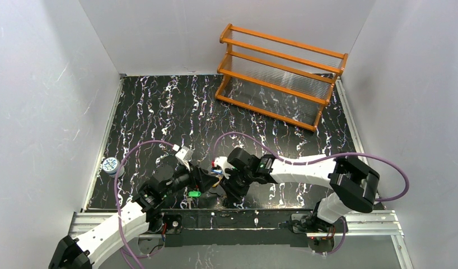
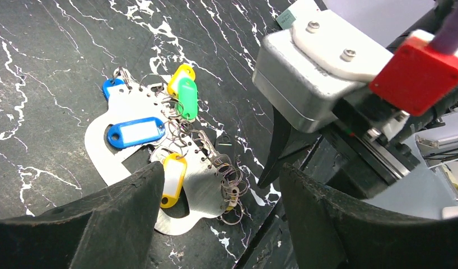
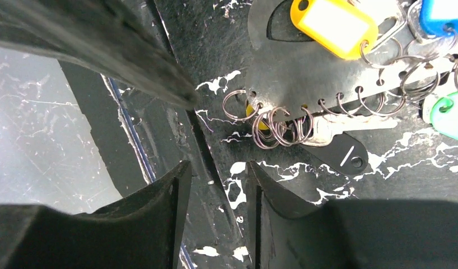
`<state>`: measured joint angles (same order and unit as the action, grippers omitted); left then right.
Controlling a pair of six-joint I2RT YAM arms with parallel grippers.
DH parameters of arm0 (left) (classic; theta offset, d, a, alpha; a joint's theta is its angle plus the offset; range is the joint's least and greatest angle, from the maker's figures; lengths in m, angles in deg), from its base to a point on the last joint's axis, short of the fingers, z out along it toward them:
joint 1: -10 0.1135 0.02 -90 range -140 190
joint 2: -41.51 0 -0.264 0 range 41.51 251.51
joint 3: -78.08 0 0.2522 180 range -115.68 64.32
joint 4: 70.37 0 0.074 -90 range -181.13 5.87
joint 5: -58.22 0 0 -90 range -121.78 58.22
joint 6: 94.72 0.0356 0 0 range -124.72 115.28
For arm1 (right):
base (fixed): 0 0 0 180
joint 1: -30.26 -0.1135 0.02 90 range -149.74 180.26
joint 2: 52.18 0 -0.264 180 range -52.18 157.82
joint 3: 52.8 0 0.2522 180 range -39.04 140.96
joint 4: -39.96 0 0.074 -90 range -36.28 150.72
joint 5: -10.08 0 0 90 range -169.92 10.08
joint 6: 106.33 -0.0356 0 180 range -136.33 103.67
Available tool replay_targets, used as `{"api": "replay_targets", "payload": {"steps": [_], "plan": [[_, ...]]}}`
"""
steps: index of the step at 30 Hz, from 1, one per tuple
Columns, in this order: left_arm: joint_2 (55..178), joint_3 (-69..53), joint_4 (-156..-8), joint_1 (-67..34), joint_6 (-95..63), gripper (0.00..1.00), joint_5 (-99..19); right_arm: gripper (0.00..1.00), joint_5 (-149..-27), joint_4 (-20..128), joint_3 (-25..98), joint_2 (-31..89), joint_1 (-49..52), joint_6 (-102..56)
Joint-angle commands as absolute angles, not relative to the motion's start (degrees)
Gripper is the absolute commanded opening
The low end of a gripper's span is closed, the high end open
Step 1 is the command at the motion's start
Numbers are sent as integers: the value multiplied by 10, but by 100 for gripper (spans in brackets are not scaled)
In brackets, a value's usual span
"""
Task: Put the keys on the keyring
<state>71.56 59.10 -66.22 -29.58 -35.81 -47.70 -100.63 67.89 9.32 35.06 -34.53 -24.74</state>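
Black left claw (image 2: 221, 179) spread wide and empty just above the keys (image 2: 136, 132); right claw (image 3: 216, 179) parted narrowly beside them, gripping nothing. Light, stiff, slippery pieces on thin wire rings, heaped on the flat silvery keyring (image 2: 98, 145) at the near edge of the marbled surface (image 2: 47, 84), about midway; probably best pinched by a plastic head. Beyond, a small can (image 1: 110, 165) at the left edge, an orange rack (image 1: 280, 75) in the far right corner, white walls close round.
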Motion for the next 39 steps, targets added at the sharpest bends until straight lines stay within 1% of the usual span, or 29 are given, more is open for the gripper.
{"api": "replay_targets", "payload": {"steps": [1, 17, 27, 33, 36, 39], "plan": [[717, 574, -662, -295, -351, 73, -480, 50, -965, 681, 128, 349, -361, -239], [749, 585, -630, -295, -373, 73, -494, 52, -925, 657, 135, 369, -370, -211], [750, 587, -624, -295, -376, 73, -498, 44, -900, 642, 138, 394, -382, -204], [744, 590, -622, -294, -380, 73, -499, 43, -832, 640, 137, 391, -411, -194], [741, 590, -623, -295, -380, 73, -500, 38, -806, 635, 134, 387, -422, -193], [739, 587, -627, -295, -379, 73, -499, 24, -756, 633, 133, 379, -427, -198]]}}
